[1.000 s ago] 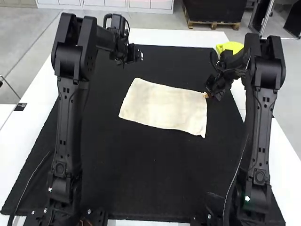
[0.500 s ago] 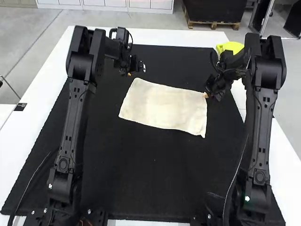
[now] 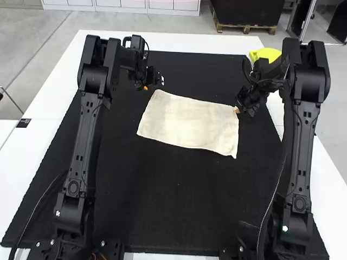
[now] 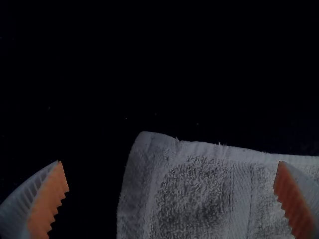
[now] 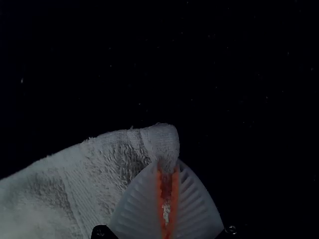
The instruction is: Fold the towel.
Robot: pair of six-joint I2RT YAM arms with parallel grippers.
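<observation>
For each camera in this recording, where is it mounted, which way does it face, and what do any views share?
High view: fixed above and behind both arms, facing forward and down over the table; left arm and right arm show.
Left wrist view: on that arm's wrist, facing a towel corner; left gripper shows open.
Right wrist view: on that wrist, facing another corner, pinched by right gripper.
Shared: high and right wrist views both show that pinched corner.
</observation>
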